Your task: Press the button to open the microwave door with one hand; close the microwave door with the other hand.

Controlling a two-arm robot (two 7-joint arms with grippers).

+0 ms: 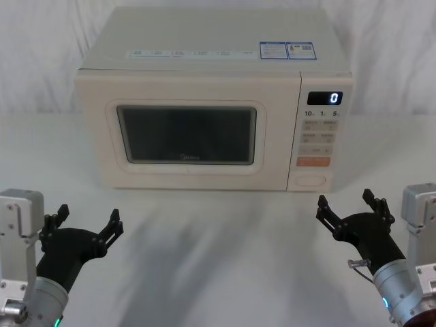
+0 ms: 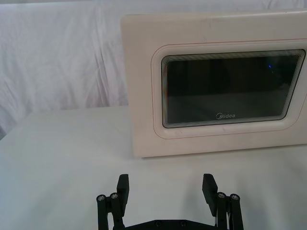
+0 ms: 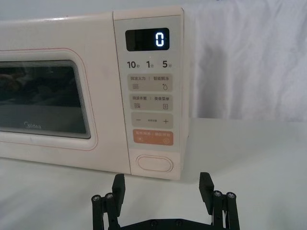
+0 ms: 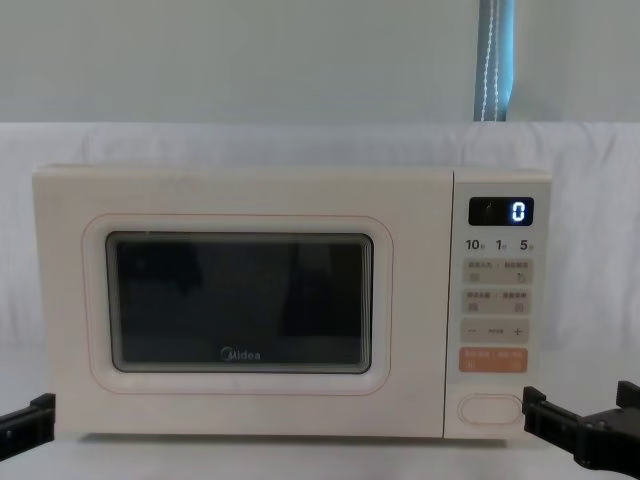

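Microwave (image 1: 204, 102) is sitting at the back of the white table (image 1: 218, 252), its door (image 4: 240, 305) shut flush, the button (image 3: 154, 164) untouched. Left gripper (image 1: 87, 229) and right gripper (image 1: 347, 208) are hovering in front, jaws spread wide, gripping nothing

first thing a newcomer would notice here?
The boxy cream microwave at the middle of the white table, its door with the dark glass window shut and its small black display glowing "0". Then the two black hands low in front, both open: left hand before the door, right hand before the wide cream pill-shaped button.
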